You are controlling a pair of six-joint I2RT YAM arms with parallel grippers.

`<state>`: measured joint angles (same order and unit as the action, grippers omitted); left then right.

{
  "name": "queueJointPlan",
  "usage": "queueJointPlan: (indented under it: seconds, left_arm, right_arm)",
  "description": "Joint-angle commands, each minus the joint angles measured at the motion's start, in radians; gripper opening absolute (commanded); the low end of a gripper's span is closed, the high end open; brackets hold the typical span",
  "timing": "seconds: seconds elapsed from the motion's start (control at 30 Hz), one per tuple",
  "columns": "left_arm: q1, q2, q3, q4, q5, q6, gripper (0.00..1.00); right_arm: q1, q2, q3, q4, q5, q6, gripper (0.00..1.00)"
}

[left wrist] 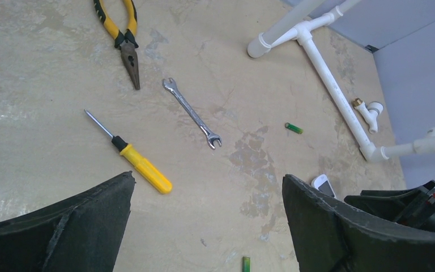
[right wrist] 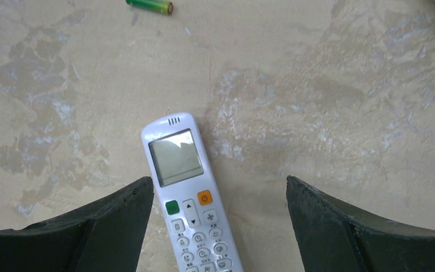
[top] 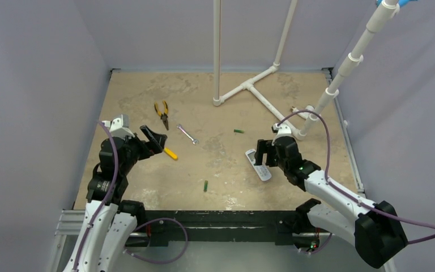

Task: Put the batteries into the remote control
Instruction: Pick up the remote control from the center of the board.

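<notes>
Batteries (top: pixel 238 131) lie loose on the table (top: pixel 147 187), none loaded: one beyond the face-up remote control (right wrist: pixel 190 192), one near-left. Right gripper (right wrist: pixel 218 181) straddles it, fingers apart; left gripper (left wrist: pixel 208 178) gapes empty.

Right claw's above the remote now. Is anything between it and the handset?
Nothing visible. The remote control lies face up on the table, directly under the right claw, whose jaws stand open on either side of it. The nearest battery lies beyond its screen end, well apart.

Your white remote control (right wrist: pixel 177 164) lay flat, buttons up; one green battery (top: pixel 238 131) lay beyond it, the other battery (top: pixel 205 185) off its left side.
</notes>
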<state>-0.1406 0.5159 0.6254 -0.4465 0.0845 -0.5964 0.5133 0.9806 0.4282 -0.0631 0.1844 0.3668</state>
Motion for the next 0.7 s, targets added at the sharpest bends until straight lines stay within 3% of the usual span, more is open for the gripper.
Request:
queueJointPlan:
  seconds: [0.0, 0.37, 0.67]
  left_arm:
    - [-0.006, 0.001, -0.020, 0.068, 0.050, -0.033, 1.00]
    - [-0.005, 0.011, -0.037, 0.087, 0.072, -0.040, 1.00]
    - [-0.005, 0.033, -0.041, 0.110, 0.085, -0.049, 1.00]
  right_arm:
    - [0.005, 0.005, 0.032, -0.094, -0.054, 0.065, 0.85]
    - [0.007, 0.060, 0.035, -0.197, -0.151, 0.127, 0.77]
    - [0.007, 0.148, 0.049, -0.214, -0.157, 0.138, 0.58]
